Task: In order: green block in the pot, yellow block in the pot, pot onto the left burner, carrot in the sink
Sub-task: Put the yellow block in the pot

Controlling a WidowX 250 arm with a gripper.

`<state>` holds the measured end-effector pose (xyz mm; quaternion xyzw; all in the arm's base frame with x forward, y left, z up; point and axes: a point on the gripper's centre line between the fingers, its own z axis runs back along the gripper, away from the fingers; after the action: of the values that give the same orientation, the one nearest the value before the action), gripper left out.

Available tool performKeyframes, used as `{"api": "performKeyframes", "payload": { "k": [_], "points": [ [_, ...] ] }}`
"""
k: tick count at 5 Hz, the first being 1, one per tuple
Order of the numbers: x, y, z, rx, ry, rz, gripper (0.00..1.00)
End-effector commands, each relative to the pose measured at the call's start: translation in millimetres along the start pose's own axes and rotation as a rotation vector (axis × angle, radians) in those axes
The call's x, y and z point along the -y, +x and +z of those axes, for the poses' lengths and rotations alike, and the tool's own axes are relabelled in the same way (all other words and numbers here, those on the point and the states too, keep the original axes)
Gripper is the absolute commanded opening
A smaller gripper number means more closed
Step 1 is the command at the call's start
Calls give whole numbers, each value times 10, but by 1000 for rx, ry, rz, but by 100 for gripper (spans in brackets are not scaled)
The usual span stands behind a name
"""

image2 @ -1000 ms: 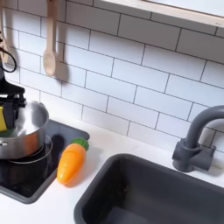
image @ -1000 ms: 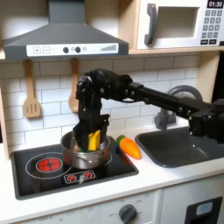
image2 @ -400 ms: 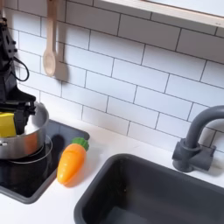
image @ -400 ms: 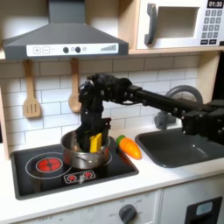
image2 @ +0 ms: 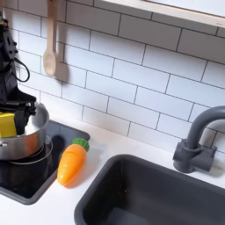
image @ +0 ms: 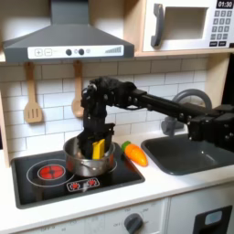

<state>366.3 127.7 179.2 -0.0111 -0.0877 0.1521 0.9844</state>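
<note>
a white-tiled toy kitchen with a black stovetop panel (image: 78, 174). on it sits the round shiny silver metal pot (image: 90, 161). the black gripper (image: 96, 143) reaches into the pot, clenched on the small yellow cube (image2: 8, 124). the orange toy carrot (image2: 72, 163) lies just beside the pot, between it and the dark grey sink (image2: 149, 193).

Pot (image: 90, 162): polished silver metal, mirror-bright wall (reflections visible in both exterior views). Yellow block (image2: 8, 124): smooth, slightly glossy plastic. Carrot (image2: 71, 163): smooth orange plastic with soft sheen; matt green tip. Stovetop (image: 55, 174): glossy black panel, red rings printed flat. Sink (image2: 149, 195): dark grey, matt, faintly satin at the rim. Faucet (image2: 195, 141): dark grey, smooth, dull sheen. Counter (image2: 53, 207): white, smooth, matt. Backsplash tiles (image2: 132, 75): white, glossy. Spoon (image2: 50, 53): pale, unvarnished-looking wood. Gripper (image: 94, 146): black, matt plastic.
</note>
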Motion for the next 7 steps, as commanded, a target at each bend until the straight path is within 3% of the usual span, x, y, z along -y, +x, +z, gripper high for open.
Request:
{"api": "performKeyframes", "payload": {
  "k": [1, 3, 5, 7],
  "points": [
    [65, -19, 72, 17, 1, -35, 100],
    [165, -5, 126, 26, -12, -61, 100],
    [283, 63, 432, 87, -39, -71, 100],
    [281, 61, 471, 95, -46, -66, 100]
  ]
}}
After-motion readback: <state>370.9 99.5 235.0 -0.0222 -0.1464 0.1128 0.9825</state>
